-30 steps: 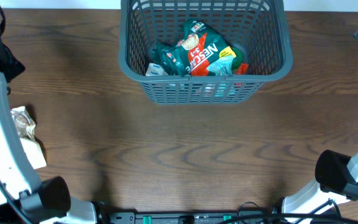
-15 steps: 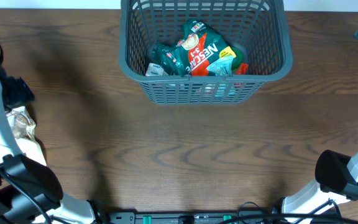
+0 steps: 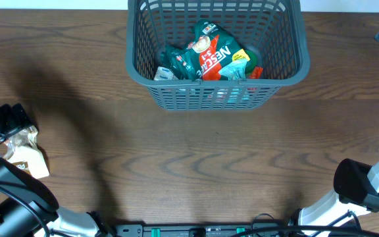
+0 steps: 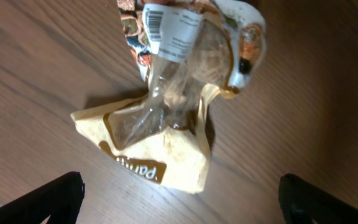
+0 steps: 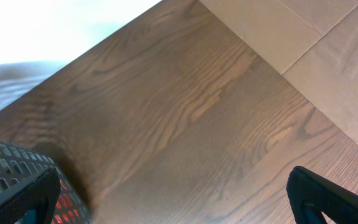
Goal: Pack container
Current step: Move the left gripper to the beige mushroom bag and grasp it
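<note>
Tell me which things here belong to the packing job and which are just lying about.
Job: grey container; Nescafé packet inside it; beige clear-window packet on the table, below the open left gripper.
Lying about: black equipment strip at the table's near edge.

Table: dk wood w/ grain, satin. Container: grey plastic, matt. Snack bag: clear crinkly film, glossy.

packets in container, one packet far left.
</note>
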